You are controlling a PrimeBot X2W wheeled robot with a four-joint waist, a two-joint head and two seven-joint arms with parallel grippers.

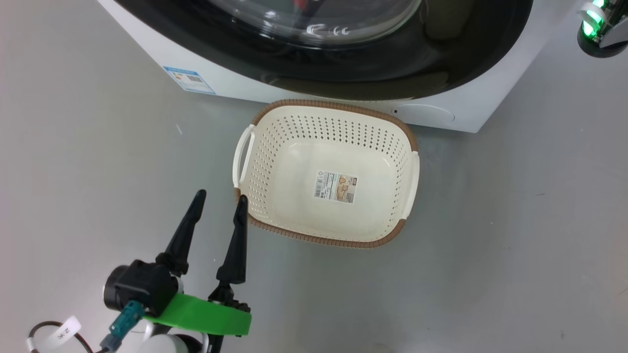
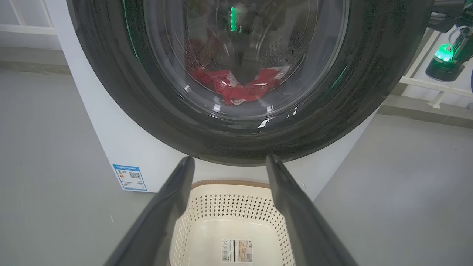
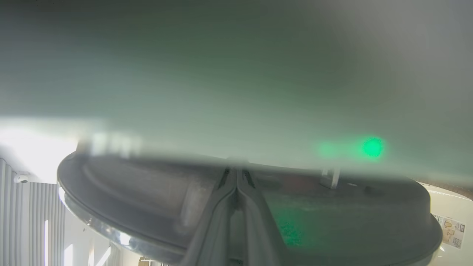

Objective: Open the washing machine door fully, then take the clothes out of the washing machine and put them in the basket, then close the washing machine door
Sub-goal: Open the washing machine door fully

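The washing machine (image 1: 230, 81) stands white at the top of the head view. The washing machine door (image 2: 369, 92), a black ring around clear glass, stands ajar from its front. Through the glass the red and white clothes (image 2: 240, 90) lie in the drum. The cream basket (image 1: 333, 104) sits on the floor right below the door, with nothing in it but a sticker. My left gripper (image 1: 220, 198) hangs open just left of the basket's near corner, holding nothing. My right gripper (image 3: 236, 171) is shut, its tips in behind the door, at its inner side.
Grey floor (image 1: 515, 245) spreads to both sides of the basket. My right arm's wrist (image 1: 596, 27), lit green, is at the door's upper right. A blue label (image 1: 189, 79) marks the machine's lower corner. White railings (image 2: 425, 83) stand behind.
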